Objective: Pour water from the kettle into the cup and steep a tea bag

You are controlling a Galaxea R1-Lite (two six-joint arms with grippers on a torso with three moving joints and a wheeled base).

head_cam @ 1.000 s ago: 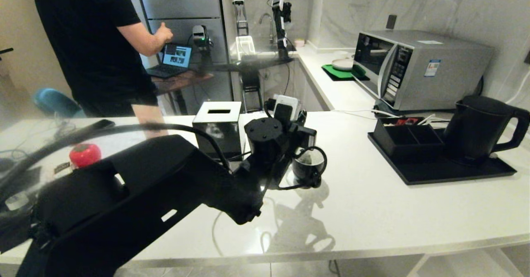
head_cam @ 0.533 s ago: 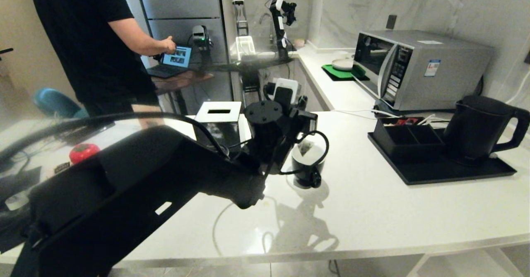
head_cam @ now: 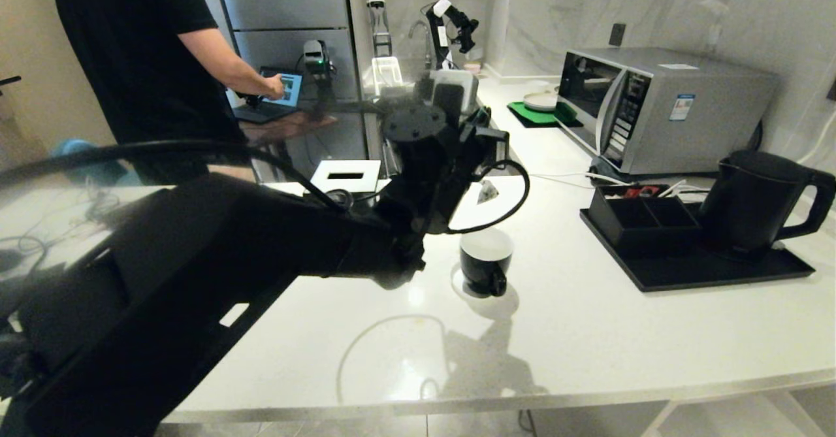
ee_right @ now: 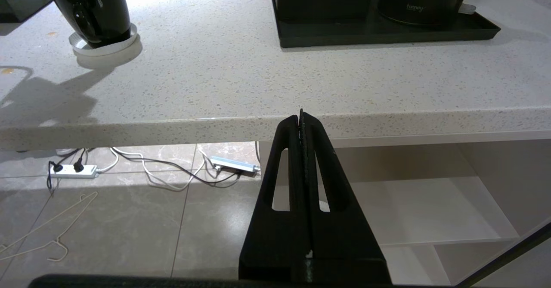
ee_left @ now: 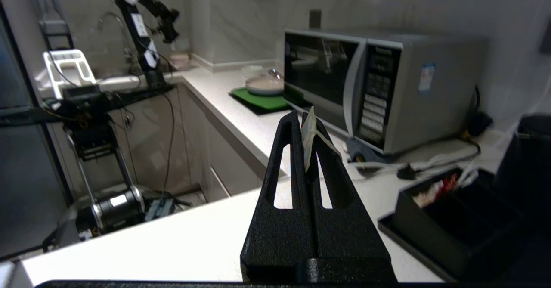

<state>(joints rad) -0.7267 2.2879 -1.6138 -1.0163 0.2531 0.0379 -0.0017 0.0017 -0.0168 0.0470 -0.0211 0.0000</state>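
**A:** Black textured fingers of your left gripper are pressed together on the small pale paper tag of a tea bag. You see it pinched between the tips in the left wrist view.

**B:** And in the head view?

**A:** There the little tea bag hangs in the air, up and a bit beyond the small glossy black mug with the white inside. The mug sits on a pale round coaster on the white speckled stone counter, ear handle toward you. You're lifting the bag up out of the mug.

**B:** Where's the water?

**A:** The tall matte-black tapered electric kettle stands on the flat black tray, well to the right of the mug, beside a black divided box and in front of the silver microwave. I cannot tell whether the mug holds water.

**B:** Your right side?

**A:** Your right gripper is parked below the counter edge, fingers together on nothing. A person in a black shirt works at a laptop behind.
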